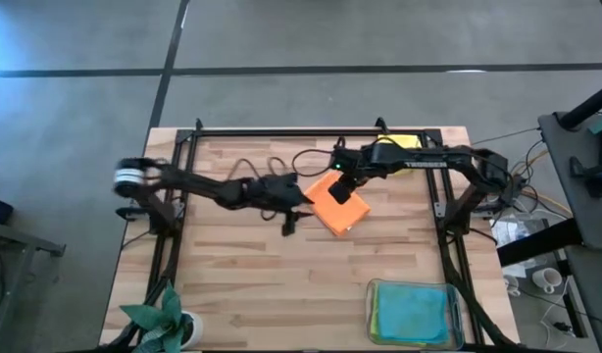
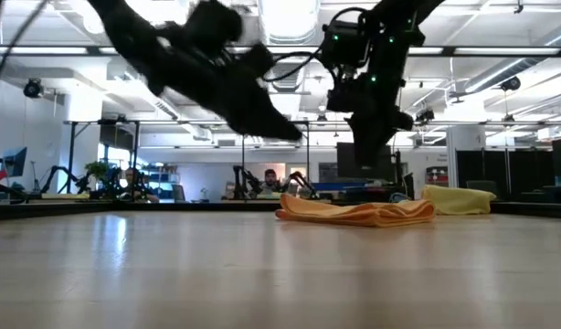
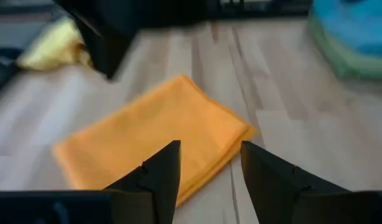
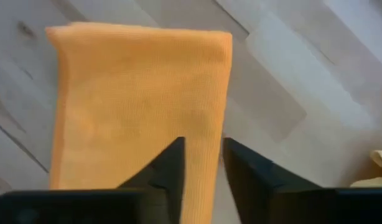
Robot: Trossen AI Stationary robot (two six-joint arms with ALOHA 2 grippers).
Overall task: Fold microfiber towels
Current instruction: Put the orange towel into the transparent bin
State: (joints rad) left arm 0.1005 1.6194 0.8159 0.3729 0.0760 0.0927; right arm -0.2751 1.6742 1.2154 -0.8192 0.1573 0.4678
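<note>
Both end effectors, left (image 3: 206, 180) and right (image 4: 203, 171), spread, empty above folded orange towel (image 1: 337, 206).

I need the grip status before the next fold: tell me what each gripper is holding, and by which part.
Nothing is held. The left gripper and the right gripper both stand open above the folded orange towel, which lies flat on the table.

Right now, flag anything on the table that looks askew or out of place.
The folded orange towel lies skewed to the table edges, mid-table. A yellow towel sits crumpled and unfolded at the far edge. Nothing spilled or damaged.
</note>
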